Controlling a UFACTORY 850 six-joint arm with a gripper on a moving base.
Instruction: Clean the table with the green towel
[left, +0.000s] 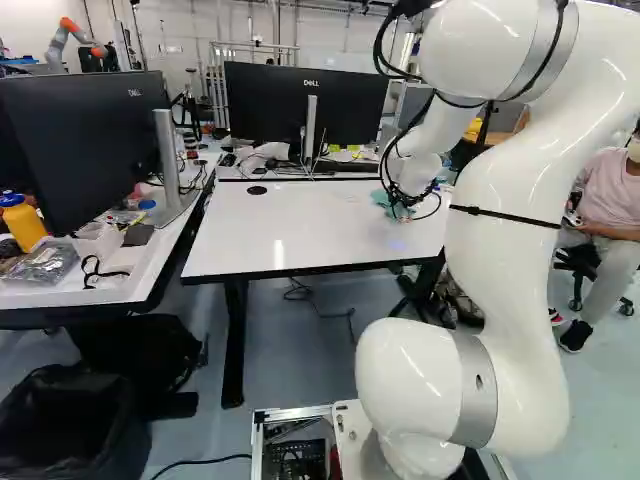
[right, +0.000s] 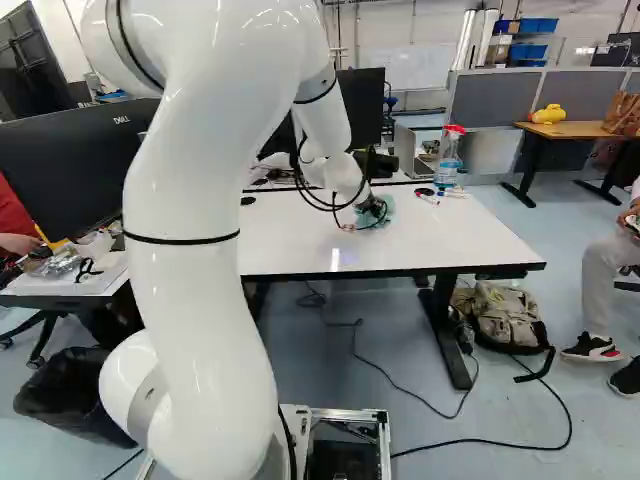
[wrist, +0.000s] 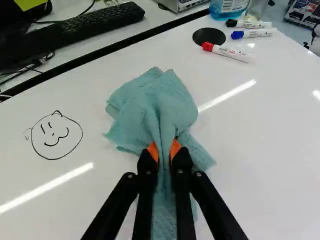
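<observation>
White tabletop (left: 300, 225) fills the middle of both base views, glare streaks on it, second desk (wrist: 165, 12) butted along its far edge. Green towel (wrist: 152, 107) is on the tabletop, bunched and creased, part fanned out ahead of the claw (right: 377, 208), part trailing back beneath it. Claw is clenched on the towel: both orange pads (wrist: 153, 151) press a gathered fold from two sides. White arm (right: 190, 200) reaches out over the tabletop to the towel.

Cat-like face drawing (wrist: 56, 135), black line, beside the towel, apart from it; towel sits between the drawing and the markers. Red-capped marker (wrist: 227, 52) beyond the towel, black round disc (wrist: 209, 36) just beside its cap. Blue-capped marker (wrist: 253, 33) and black-capped marker (wrist: 248, 24) farther from the towel, near the spray bottle (right: 449, 158), which has blue liquid and a red head.

Black keyboard (wrist: 92, 27) past the towel, on the second desk; black monitor (left: 275, 105) stands behind the towel too. Backpack (right: 507, 315) on the floor, lower than the towel and to its right in the right base view. Yellow bottle (left: 22, 222) on a side desk (left: 150, 270), well left of the towel in the left base view.
</observation>
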